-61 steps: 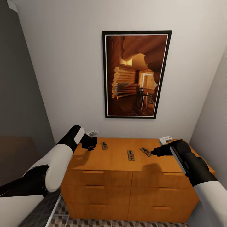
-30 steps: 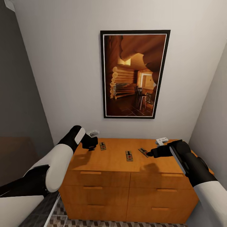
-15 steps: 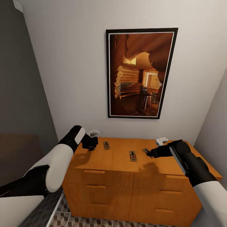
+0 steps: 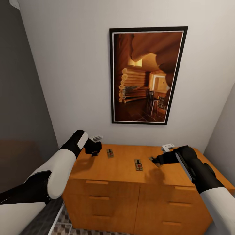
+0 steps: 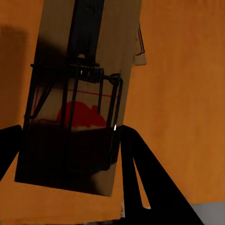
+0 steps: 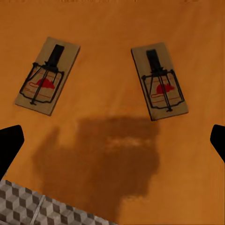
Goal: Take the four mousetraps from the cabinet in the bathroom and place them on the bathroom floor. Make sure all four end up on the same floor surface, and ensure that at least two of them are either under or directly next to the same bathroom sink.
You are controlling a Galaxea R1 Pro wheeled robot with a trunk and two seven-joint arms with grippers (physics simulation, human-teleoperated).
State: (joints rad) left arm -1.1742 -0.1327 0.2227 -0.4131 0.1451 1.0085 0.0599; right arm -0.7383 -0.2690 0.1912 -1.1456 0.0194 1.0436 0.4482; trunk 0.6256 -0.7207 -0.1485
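Left tool [image 4: 95,150]: your wrist view shows it over a trap [image 5: 79,93]; grip unclear.
Right tool [image 4: 156,160]: spread above two traps [image 6: 44,75] [image 6: 159,80] on the cabinet [image 4: 117,169].

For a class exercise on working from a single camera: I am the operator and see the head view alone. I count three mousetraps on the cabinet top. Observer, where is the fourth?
Observer: The fourth mousetrap sits between the fingers of the left gripper, with the cabinet top behind it. I cannot tell whether the fingers are pinching it.
Operator: Is the right gripper open or shut?
Observer: The right gripper is wide open and holds nothing. A second mousetrap and a third mousetrap lie flat on the wood ahead of it, apart from each other.
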